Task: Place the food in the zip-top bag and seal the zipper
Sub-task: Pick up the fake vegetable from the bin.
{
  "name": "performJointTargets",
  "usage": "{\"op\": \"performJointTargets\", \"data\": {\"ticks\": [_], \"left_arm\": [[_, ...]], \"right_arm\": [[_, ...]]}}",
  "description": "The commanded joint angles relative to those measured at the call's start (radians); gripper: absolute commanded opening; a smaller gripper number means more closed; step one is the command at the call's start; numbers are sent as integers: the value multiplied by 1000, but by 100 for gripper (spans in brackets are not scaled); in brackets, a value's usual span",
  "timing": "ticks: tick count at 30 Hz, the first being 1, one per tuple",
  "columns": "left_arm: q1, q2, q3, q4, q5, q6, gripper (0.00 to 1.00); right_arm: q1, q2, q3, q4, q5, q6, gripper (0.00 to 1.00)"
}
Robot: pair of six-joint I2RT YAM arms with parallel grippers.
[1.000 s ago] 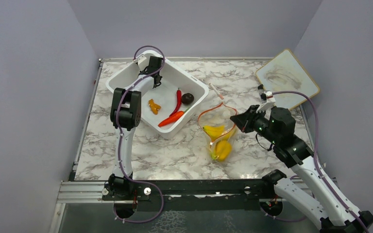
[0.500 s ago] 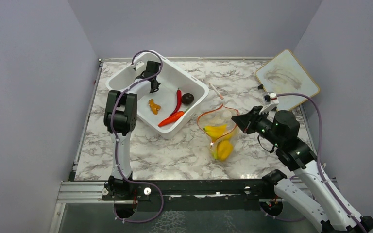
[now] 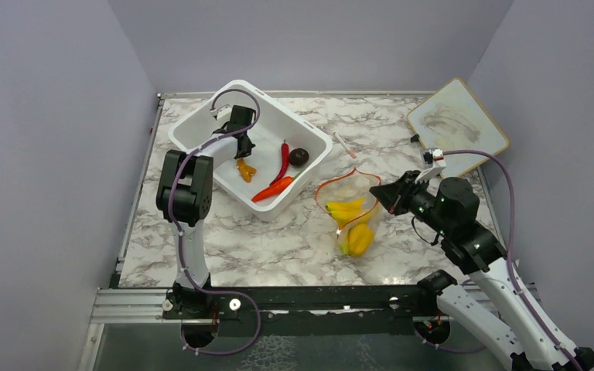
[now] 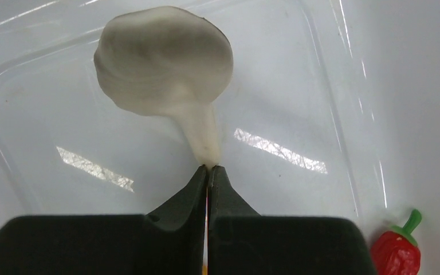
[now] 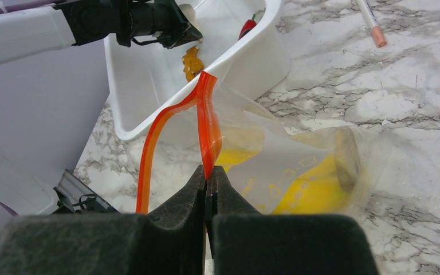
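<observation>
The clear zip-top bag (image 3: 349, 220) lies on the table with the yellow banana (image 3: 342, 209) and yellow pepper (image 3: 358, 239) inside. My right gripper (image 3: 392, 198) is shut on its red-orange zipper rim (image 5: 208, 129) and holds the mouth up and open. My left gripper (image 3: 241, 144) is inside the white tub (image 3: 201, 116), shut on the stem of a white mushroom-shaped toy (image 4: 166, 63). The red chili (image 3: 284, 161), orange carrot (image 3: 273, 188), dark brown fruit (image 3: 298, 157) and orange bits (image 3: 244, 168) lie in the tub. The chili also shows in the left wrist view (image 4: 397, 253).
A wood-framed whiteboard (image 3: 456, 122) leans at the back right. A small white-and-red stick (image 3: 344, 144) lies on the marble between the tub and the bag. Grey walls close in the table on three sides.
My left gripper has moved from the tub's far corner toward the middle of the tub, above the orange bits. My right gripper has shifted slightly right with the bag rim.
</observation>
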Motion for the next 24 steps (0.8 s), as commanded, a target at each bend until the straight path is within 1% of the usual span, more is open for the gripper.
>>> {"op": "performJointTargets", "data": {"ticks": [1,5,17,21,24], "left_arm": [[-12,-100,-53,26,26,45,0],[-14,-170,-134,115,80,66,0],[-31,-266,-171,126,152,160,0],[-44,-320,-189,126,201,209,0],[-56,-385,-220,129,234,218,0]], "right_arm": [[-2,-20,-8,1,-23,12,1],[-2,-24,-5,-7,-22,9,1],[-2,-3,-13,1,-33,16,1],[-2,11,-19,0,-39,4,1],[-2,19,-18,5,-46,-8,1]]}}
